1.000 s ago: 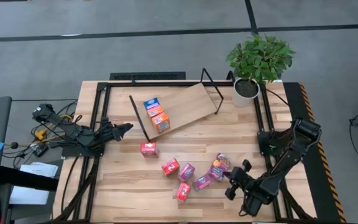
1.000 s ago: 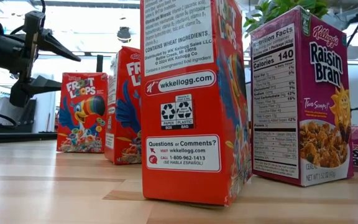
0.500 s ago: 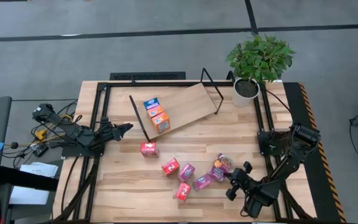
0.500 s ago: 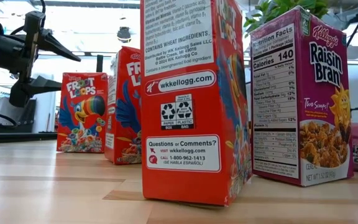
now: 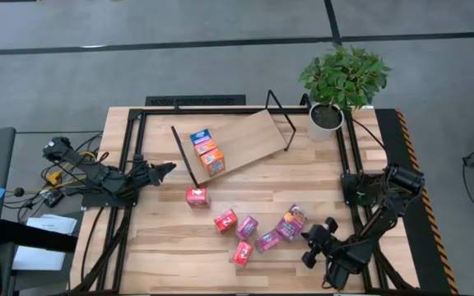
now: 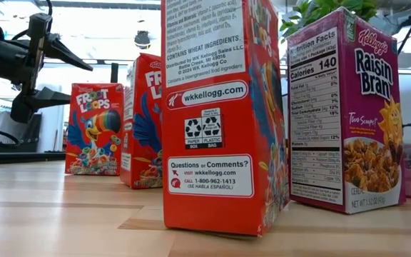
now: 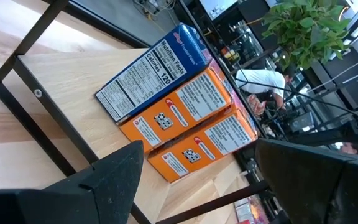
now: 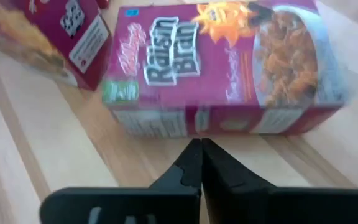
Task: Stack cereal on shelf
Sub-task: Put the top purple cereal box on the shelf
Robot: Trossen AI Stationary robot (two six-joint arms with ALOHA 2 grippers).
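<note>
The shelf (image 5: 241,138) is a tilted plywood board with black rod ends at the table's far middle. One blue box (image 5: 199,136) and two orange boxes (image 5: 211,156) lie on it in a row, and they also show in the left wrist view (image 7: 185,106). Several red and magenta boxes stand or lie on the table near the front, among them a red one (image 5: 197,196). My left gripper (image 5: 167,168) hangs open and empty by the shelf's left end. My right gripper (image 8: 201,146) is shut, right at a magenta Raisin Bran box (image 8: 222,62) that lies on its side (image 5: 290,220). My right gripper's shut fingertips (image 8: 194,155) stand level at the lower long side (image 8: 204,121) of the lying magenta box, coming from the table's near right. I cannot tell whether they touch it. The box lies flat on the table.
A potted plant (image 5: 340,82) stands at the far right corner. Close to the low camera stand a red box (image 6: 220,114) and a magenta Raisin Bran box (image 6: 344,107). Bare tabletop (image 5: 319,177) lies between the shelf and the loose boxes.
My right gripper has drawn back a little toward the table's near edge. The magenta box beside it has shifted slightly toward the near edge and turned, showing a different face in the low view. The left arm has kept still.
</note>
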